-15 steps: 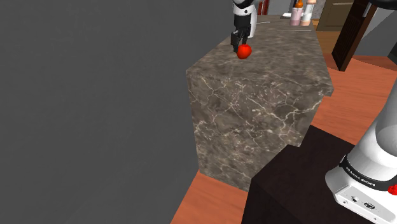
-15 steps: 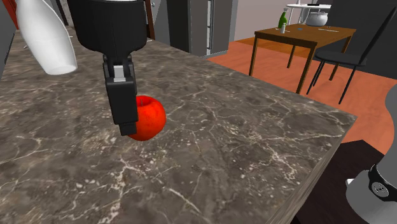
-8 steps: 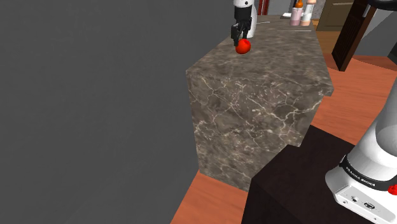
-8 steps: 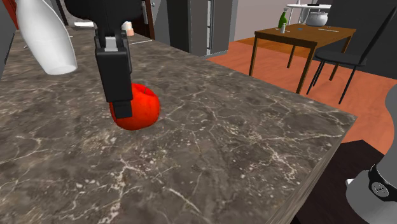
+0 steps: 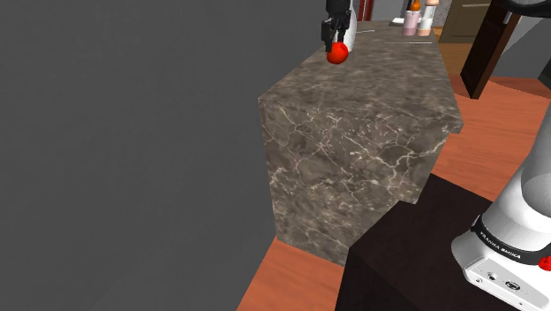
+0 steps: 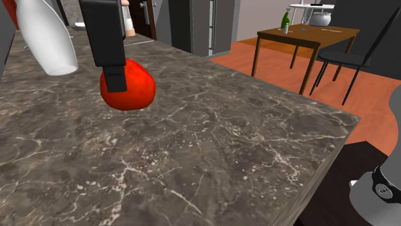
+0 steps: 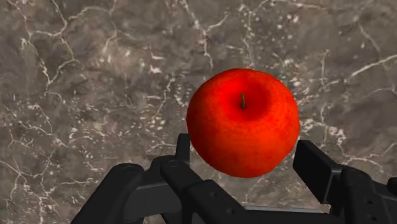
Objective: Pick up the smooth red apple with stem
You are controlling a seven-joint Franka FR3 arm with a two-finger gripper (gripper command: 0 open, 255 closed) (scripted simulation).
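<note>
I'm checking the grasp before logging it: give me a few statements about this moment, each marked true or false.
1. The smooth red apple is clasped between the black jaws. True.
2. The apple's stem end faces the wrist camera. True.
3. The counter under the apple is plain white. False: the counter is dark grey-brown veined stone.
4. A green bottle stands on the counter beside the apple. False: the green bottle stands on the brown wooden table far behind.
5. A dark chair stands by that table. True.
</note>
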